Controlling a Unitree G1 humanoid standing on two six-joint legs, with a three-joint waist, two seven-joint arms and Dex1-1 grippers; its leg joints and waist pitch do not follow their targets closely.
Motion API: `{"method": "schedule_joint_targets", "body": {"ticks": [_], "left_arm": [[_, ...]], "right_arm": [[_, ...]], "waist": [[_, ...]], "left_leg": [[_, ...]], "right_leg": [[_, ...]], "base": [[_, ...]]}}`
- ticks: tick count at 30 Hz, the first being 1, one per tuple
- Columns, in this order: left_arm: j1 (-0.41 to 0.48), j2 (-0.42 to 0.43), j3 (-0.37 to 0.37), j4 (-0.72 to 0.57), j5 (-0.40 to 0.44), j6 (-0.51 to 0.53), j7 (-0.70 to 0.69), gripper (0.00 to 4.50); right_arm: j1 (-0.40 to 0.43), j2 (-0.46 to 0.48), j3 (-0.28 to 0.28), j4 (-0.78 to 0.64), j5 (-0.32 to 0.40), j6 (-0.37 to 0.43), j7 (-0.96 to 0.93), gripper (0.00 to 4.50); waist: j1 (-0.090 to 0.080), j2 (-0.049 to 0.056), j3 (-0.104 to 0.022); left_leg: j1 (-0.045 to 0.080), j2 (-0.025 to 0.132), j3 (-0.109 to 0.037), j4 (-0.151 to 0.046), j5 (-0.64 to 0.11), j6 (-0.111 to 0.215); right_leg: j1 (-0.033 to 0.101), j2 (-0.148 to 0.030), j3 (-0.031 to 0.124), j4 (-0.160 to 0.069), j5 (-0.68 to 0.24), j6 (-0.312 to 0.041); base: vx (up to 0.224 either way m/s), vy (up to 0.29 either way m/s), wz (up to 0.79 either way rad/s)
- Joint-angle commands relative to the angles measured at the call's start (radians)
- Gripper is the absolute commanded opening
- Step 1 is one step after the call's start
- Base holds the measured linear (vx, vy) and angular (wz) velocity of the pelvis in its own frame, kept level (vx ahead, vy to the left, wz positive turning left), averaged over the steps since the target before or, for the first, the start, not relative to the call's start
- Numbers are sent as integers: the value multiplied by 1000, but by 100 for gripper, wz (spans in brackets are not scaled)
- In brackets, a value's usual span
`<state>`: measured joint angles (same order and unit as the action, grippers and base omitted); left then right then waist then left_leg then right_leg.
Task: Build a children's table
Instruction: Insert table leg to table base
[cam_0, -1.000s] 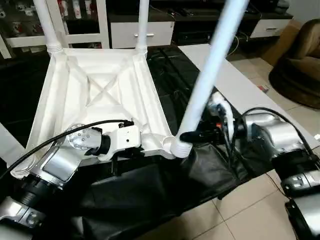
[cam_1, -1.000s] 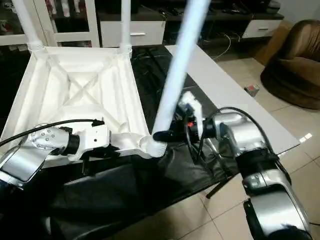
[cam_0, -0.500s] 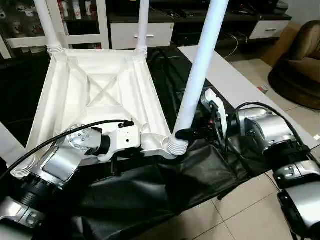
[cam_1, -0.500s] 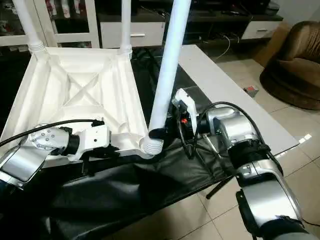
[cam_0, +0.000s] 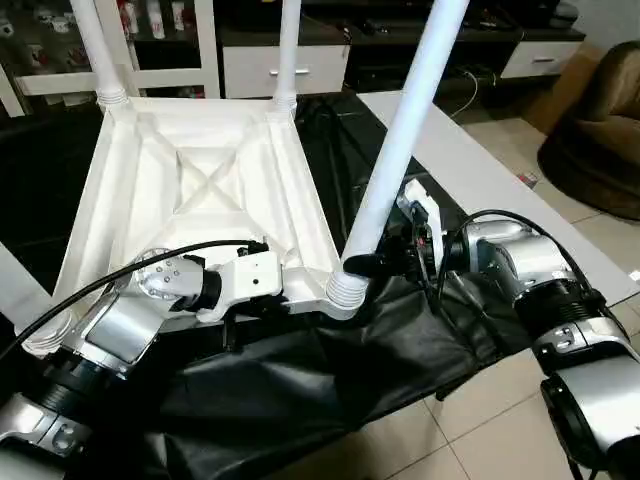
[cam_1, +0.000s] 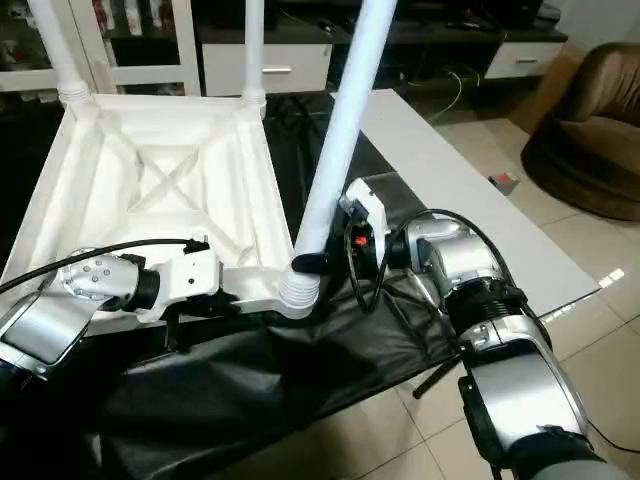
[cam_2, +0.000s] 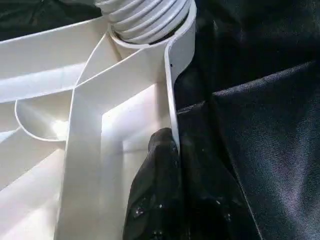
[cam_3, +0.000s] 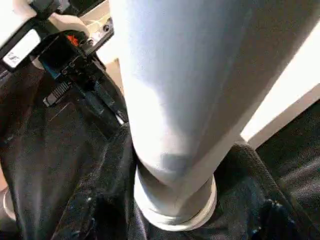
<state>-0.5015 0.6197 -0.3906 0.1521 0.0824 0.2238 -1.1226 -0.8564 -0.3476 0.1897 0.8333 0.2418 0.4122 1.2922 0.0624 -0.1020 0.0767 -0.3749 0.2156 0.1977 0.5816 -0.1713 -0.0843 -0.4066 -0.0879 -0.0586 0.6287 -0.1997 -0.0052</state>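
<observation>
R gripper (cam_0: 372, 265) closed, clamped on leg (cam_0: 400, 150) low down, just above its ribbed end, which sits in the near corner socket (cam_0: 345, 293). L gripper (cam_2: 167, 145) shut, pinching the tabletop (cam_0: 200, 190) rim beside that socket. Step: seating 4th leg; it leans. Next prob. straighten & push/twist home. Top white, upside down, X ribs; 2 far legs upright.

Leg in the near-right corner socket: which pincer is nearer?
Right. The right pincer grips the leg just above its socket; the left pincer clamps the tabletop rim beside it.
</observation>
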Motion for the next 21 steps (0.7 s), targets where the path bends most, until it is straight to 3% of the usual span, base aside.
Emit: {"method": "schedule_joint_targets", "body": {"ticks": [1,9,12,21], "left_arm": [[8,-1,-24,-29,10,-5,-18,0],[13,2,-19,-32,10,-6,-14,0],[12,-2,-19,-29,11,-8,-9,0],[7,-8,-21,-21,12,-11,-5,0]], "right_arm": [[25,-10,1,40,-35,-6,-29,185],[77,5,-43,25,-25,-59,-107,185],[136,21,-64,-23,-12,-73,-145,185],[312,37,-44,-153,-45,-155,-190,185]], "waist": [[-3,16,-63],[-5,18,-61],[-5,18,-60],[-5,22,-56]], "left_leg": [[22,21,-2,-57,-101,27],[23,23,-4,-60,-142,7],[23,23,-5,-61,-144,5],[26,23,-9,-69,-205,-17]], "right_leg": [[44,-44,42,-52,-23,-270],[41,-46,43,-58,-83,-250],[40,-45,44,-59,-82,-240],[36,-45,44,-70,-155,-211]], "base": [[0,0,0],[0,0,0],[0,0,0],[0,0,0]]}}
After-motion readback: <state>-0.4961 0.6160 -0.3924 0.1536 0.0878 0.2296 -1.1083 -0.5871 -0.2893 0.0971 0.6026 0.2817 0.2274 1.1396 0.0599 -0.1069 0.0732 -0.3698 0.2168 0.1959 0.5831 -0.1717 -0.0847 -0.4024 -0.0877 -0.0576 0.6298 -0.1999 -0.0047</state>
